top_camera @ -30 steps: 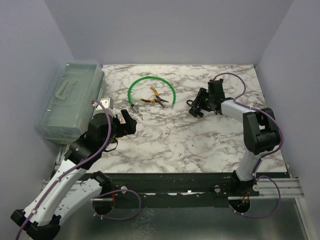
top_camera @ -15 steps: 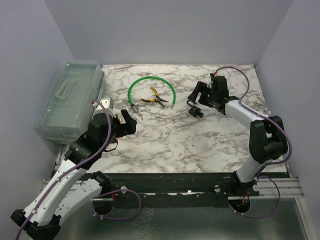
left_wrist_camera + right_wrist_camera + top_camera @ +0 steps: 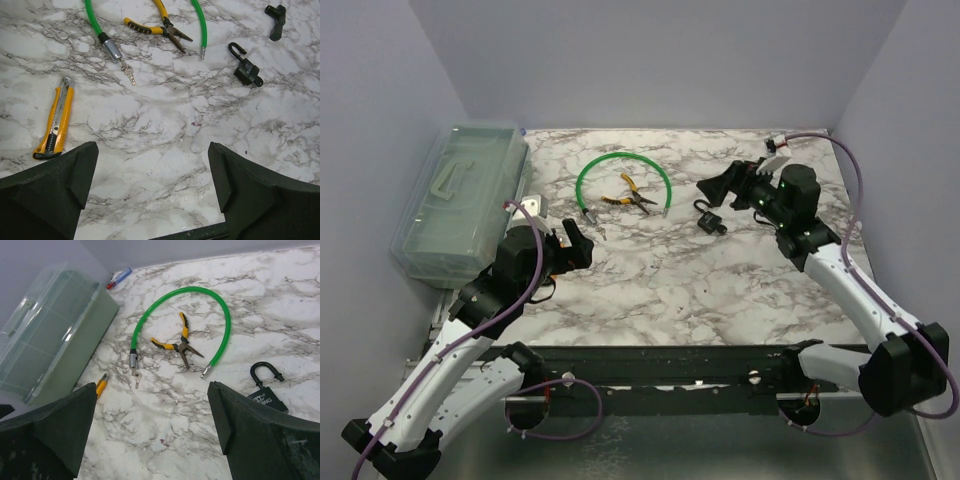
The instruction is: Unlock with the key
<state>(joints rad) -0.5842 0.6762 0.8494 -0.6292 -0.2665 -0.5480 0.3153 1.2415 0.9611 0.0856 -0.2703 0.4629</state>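
Both grippers are spread wide with nothing between their fingers. The left gripper [image 3: 576, 243] [image 3: 152, 167] hangs well above the marble-patterned table [image 3: 670, 290], and the right gripper [image 3: 720, 188] [image 3: 152, 407] is raised over the far right part.

The key [image 3: 601, 233] [image 3: 129, 75] [image 3: 137, 380] – tiny, thin and silvery – lies flat on the table left of centre, right at the metal-capped end of a green cable [image 3: 620, 158] [image 3: 91, 17] [image 3: 190, 290]. It is a little beyond the left gripper's fingertips and is not held by either arm.

The green cable curves in an open arch towards the back of the table, and both its ends point towards the arms. Inside the arch lie yellow-handled pliers [image 3: 625, 197] [image 3: 150, 28] [image 3: 177, 345], clear of the cable.

The black padlock [image 3: 710, 220] [image 3: 248, 72] [image 3: 267, 399] lies on the table right of centre, near the cable's other end but apart from it, and well apart from the key. It sits just below the right gripper, untouched. Whether its shackle is latched cannot be told.

A yellow utility knife [image 3: 55, 125] [image 3: 101, 385] lies on the left, near the key – between it and a large translucent plastic box [image 3: 460, 200] [image 3: 45, 340] with a handle on its lid, which stands along the table's left edge.
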